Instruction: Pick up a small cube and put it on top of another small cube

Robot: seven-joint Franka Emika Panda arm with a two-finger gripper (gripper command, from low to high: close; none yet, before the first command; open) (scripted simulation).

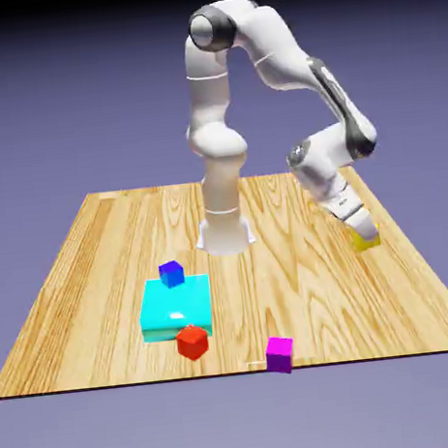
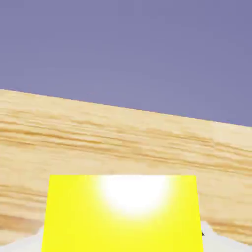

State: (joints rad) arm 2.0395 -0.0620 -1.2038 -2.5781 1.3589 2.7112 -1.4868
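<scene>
The small yellow cube (image 1: pixel 366 241) sits at the exterior view's right side of the table, low at the table surface, with my gripper (image 1: pixel 362 233) shut on it. In the hand view the yellow cube (image 2: pixel 123 211) fills the bottom middle, large and bright, and hides most of my fingers. The small magenta cube (image 1: pixel 279 353) lies apart near the table's front edge, well to the exterior view's left of the gripper.
A large flat cyan block (image 1: pixel 176 309) lies at the front left with a small blue cube (image 1: pixel 172 273) on its back edge. A red cube (image 1: pixel 192 342) stands against its front. The robot's base (image 1: pixel 224 236) stands mid-table.
</scene>
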